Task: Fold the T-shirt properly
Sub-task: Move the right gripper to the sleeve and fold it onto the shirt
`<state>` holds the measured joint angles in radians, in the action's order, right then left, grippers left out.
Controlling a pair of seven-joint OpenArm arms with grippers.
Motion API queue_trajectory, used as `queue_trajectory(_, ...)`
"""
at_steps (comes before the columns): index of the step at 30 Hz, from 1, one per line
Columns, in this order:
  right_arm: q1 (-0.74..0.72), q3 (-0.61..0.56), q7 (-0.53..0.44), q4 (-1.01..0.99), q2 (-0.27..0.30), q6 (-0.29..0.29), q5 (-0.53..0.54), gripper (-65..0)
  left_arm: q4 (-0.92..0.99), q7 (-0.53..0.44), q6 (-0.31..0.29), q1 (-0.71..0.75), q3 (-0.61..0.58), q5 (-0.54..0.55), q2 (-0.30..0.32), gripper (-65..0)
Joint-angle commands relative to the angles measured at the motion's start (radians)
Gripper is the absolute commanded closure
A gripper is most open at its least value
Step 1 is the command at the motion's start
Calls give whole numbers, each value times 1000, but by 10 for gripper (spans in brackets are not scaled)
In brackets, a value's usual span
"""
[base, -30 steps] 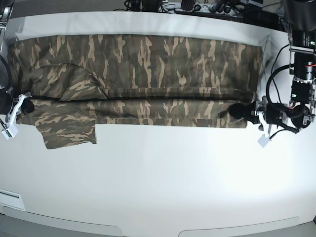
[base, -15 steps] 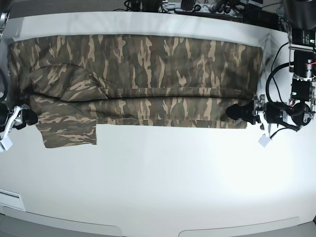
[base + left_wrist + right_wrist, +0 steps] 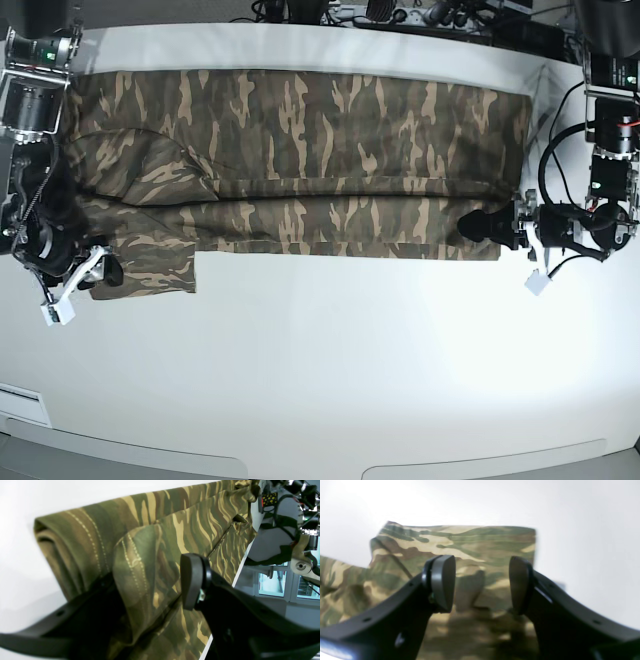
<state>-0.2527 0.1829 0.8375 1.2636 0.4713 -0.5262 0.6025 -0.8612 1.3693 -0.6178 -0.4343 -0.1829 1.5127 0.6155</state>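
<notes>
The T-shirt lies across the far half of the table as a long band, and it seems that one lengthwise fold is already made: the near edge is doubled over and a seam line runs along the middle of the band. One sleeve sticks out from the band toward the near side, at the end where the right arm works, so this part is not yet tidy. The right gripper hovers over this sleeve with its jaws apart and nothing between them. The left gripper is at the other end of the band, its jaws also apart, with the folded hem standing loosely between them but not pinched. I judge the task is perhaps at the middle: the sleeve must be tucked in, and then the long band must be folded across into a compact shape
</notes>
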Motion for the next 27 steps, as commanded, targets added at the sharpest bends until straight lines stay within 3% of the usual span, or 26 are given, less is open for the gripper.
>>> queue_trajectory(1, -29, 8, -41, 16, 3, 14, -20, -363, -3, 27, 0, -7, 0, -29, 14, -297)
queue_trajectory(6, -27, 8, -95, 15, -67, 82, -140, -363, -3, 27, 0, -7, 0, -29, 13, -297)
queue_trajectory(12, -27, 6, -139, -14, -117, 82, -212, -364, -3, 27, 0, -7, 0, -29, 13, -297)
queue_trajectory(20, -27, 6, -211, -129, -128, 81, -245, -362, -3, 27, 0, -7, 0, -29, 13, -297)
queue_trajectory(21, -28, 6, -213, -147, -128, 81, -245, -344, -3, 27, 0, -7, 0, -29, 13, -297)
queue_trajectory(25, -27, 6, -191, -170, -127, 31, -234, -118, -3, 27, 0, -7, 0, -29, 13, -297)
queue_trajectory(27, -31, 6, -182, -167, -127, 21, -215, -50, -3, 27, 0, -7, 0, -29, 13, -297)
